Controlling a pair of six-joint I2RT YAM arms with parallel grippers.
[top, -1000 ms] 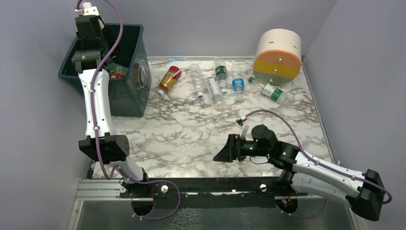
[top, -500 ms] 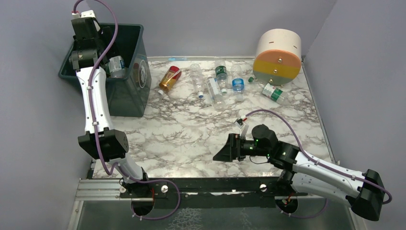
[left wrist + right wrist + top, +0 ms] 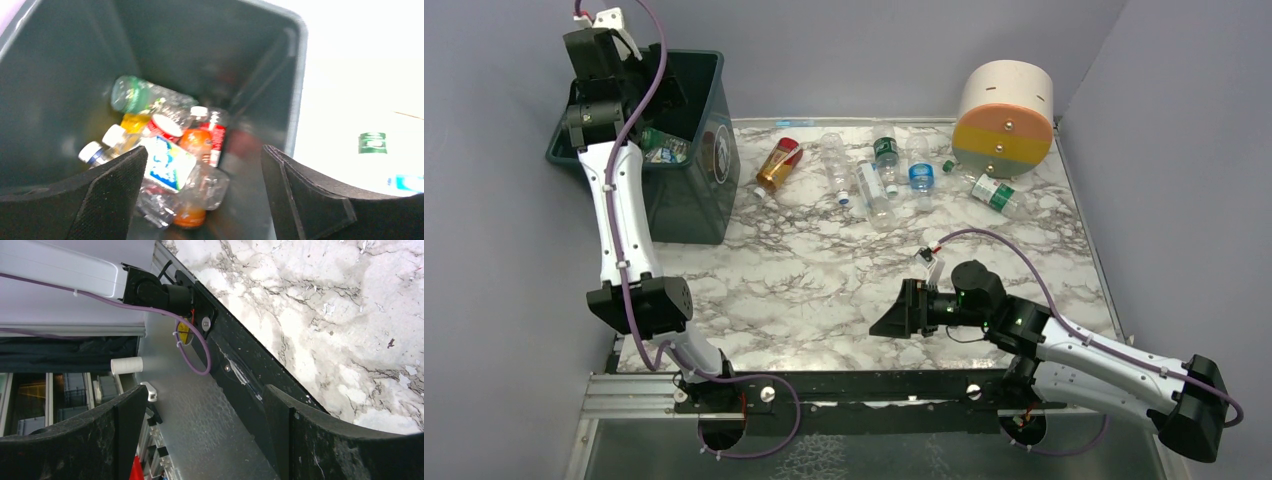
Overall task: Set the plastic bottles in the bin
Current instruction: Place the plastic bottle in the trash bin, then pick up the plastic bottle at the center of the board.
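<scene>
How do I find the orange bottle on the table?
Find the big dark green plastic bin at the far left. Just right of it, on the marble table, lies the amber-orange plastic bottle with a red end. The other bottles there are clear; only this one is orange.

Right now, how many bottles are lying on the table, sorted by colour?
Orange bottle: 1
Plain clear bottles: 2
Green-label bottles: 2
Blue-label bottle: 1
Total: 6
A small object at the far edge is too unclear to count.
</scene>
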